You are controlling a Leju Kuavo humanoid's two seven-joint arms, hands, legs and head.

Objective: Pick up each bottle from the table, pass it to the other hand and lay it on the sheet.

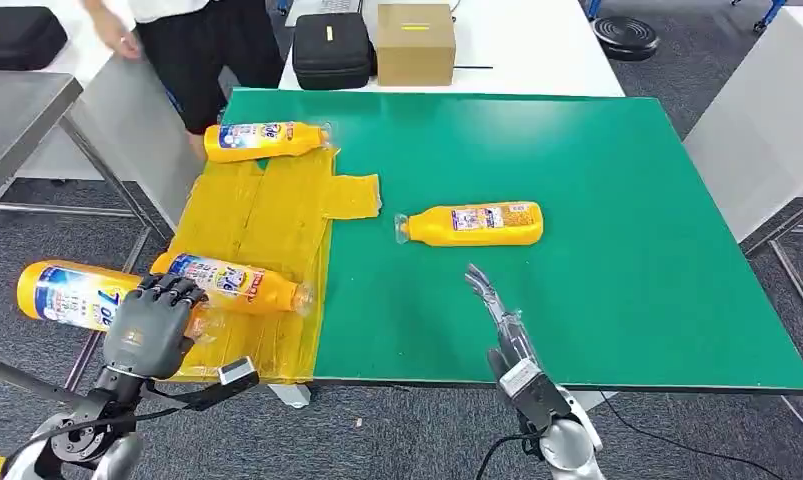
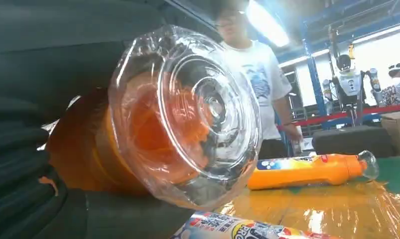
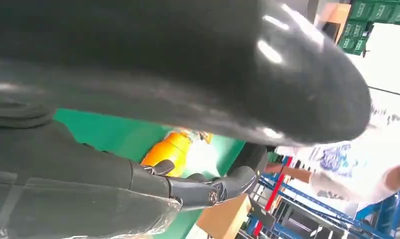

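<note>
My left hand (image 1: 152, 325) grips an orange bottle (image 1: 67, 295) by its neck end at the near left corner of the yellow sheet (image 1: 267, 215); its clear cap (image 2: 183, 119) looms close in the left wrist view. A second bottle (image 1: 232, 283) lies on the sheet beside that hand. A third bottle (image 1: 267, 140) lies at the sheet's far end. Another bottle (image 1: 474, 223) lies on the green table (image 1: 617, 270), ahead of my right hand (image 1: 497, 315). That hand is open with its fingers (image 3: 198, 186) stretched out, and the orange bottle (image 3: 170, 149) shows beyond them.
A person (image 1: 192, 50) stands at the far left corner of the table. A black case (image 1: 331, 50) and a cardboard box (image 1: 415, 43) sit on the white table behind. A metal table (image 1: 17, 110) stands at the left, a white one (image 1: 767, 130) at the right.
</note>
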